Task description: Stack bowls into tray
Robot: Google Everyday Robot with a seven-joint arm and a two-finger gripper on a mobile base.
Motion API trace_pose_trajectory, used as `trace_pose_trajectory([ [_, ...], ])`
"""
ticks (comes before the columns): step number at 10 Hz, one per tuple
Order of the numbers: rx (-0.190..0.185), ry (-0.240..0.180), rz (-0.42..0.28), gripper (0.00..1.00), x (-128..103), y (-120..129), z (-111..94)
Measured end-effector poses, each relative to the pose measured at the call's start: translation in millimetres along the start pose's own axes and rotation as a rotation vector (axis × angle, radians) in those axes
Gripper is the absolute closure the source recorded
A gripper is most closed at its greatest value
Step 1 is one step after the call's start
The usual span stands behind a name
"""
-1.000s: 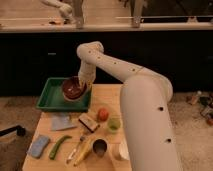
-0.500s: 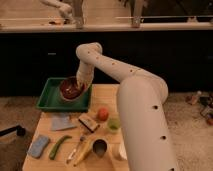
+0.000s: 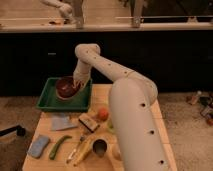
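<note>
Arm [image 3: 116, 75] angled down, gripper [image 3: 78, 84] at bowl [image 3: 65, 88] over tray [image 3: 48, 103]

Gripper [image 3: 77, 86] at table's [image 3: 99, 97] far end. Camera-side of it, near: orange fruit [image 3: 102, 114], brown block [image 3: 89, 121], grey packet [image 3: 61, 121]. Well apart, front edge: blue sponge [image 3: 38, 146], green vegetable [image 3: 58, 147], banana [image 3: 85, 151], metal cup [image 3: 100, 147].

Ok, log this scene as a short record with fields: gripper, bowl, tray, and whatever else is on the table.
gripper: gripper at the bowl's right rim, over the tray
bowl: bowl dark reddish-brown, upright, held above the tray
tray: tray green, at the table's far left corner
nearer items: orange fruit, metal cup, banana, blue cloth
</note>
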State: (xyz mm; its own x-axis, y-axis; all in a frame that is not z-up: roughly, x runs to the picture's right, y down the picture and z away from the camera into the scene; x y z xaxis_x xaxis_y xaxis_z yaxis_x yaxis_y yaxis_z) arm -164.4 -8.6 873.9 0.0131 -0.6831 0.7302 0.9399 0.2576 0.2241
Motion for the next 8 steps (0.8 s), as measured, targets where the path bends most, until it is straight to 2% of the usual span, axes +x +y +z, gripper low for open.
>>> trace_pose_trajectory([
  [3, -0.003, -0.059, 0.005, 1.0, 8.1, -2.9, 17.5],
  [6, -0.032, -0.116, 0.003, 1.0, 12.5, -4.9, 35.4],
  [8, -0.05, -0.137, 0.002, 1.0, 13.8, -4.5, 42.9],
])
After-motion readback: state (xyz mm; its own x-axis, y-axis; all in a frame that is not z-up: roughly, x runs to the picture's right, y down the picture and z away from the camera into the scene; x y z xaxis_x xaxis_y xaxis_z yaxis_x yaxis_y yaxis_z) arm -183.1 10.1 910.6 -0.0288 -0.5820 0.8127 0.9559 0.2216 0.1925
